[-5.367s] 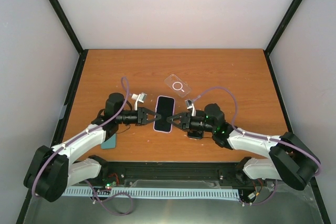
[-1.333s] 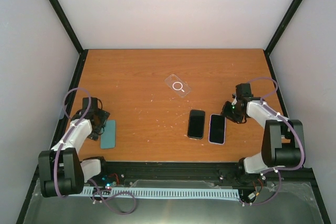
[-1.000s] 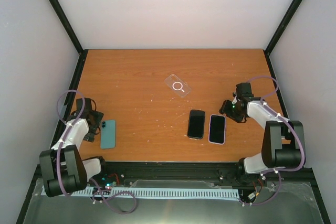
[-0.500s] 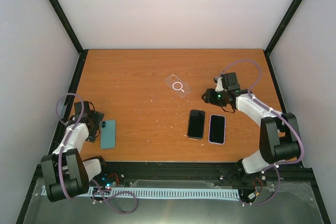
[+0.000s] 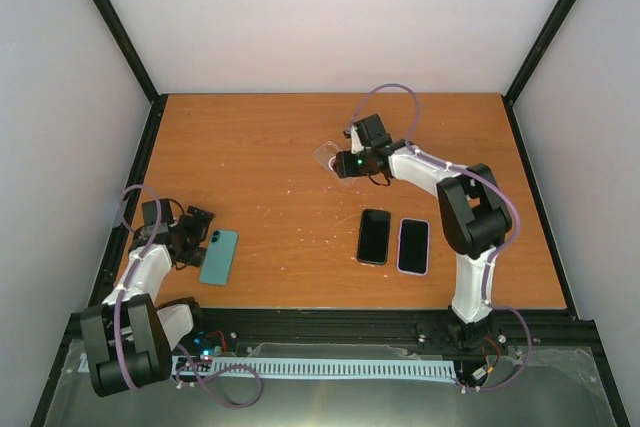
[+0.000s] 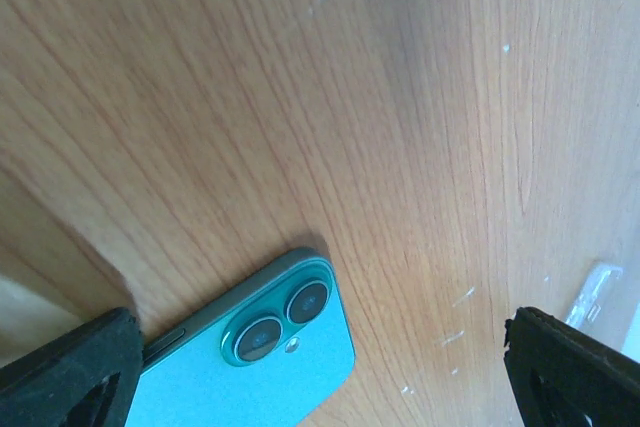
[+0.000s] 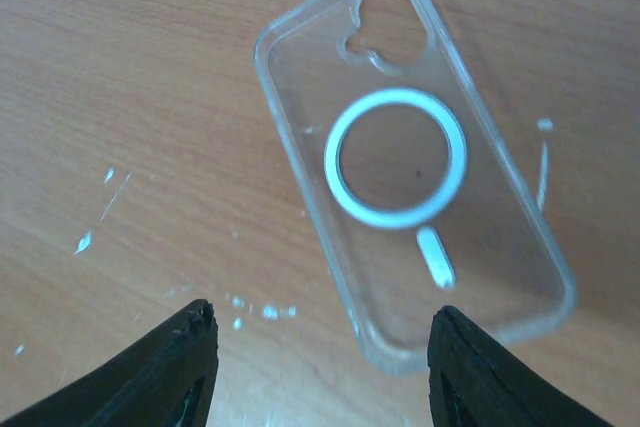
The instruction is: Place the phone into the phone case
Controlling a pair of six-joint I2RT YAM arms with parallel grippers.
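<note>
The clear phone case (image 7: 500, 237), with a white ring on its back, lies flat on the table at mid back; the arm hides most of the case (image 5: 324, 154) from above. My right gripper (image 7: 322, 312) hovers open just over its near end, only a corner of that end (image 5: 342, 165) between its fingers. A teal phone (image 5: 218, 256) lies camera side up at the left. My left gripper (image 5: 198, 237) stands wide open beside it, the camera corner of the teal phone (image 6: 250, 367) between its fingers, nothing held.
A black phone (image 5: 374, 236) and a phone with a lilac rim (image 5: 413, 245) lie side by side, screens up, near the front centre right. The table's left edge runs close to my left arm.
My right arm has swung left and back, from beside the two front phones to over the clear case. The teal phone has turned and slid slightly right near my left gripper.
</note>
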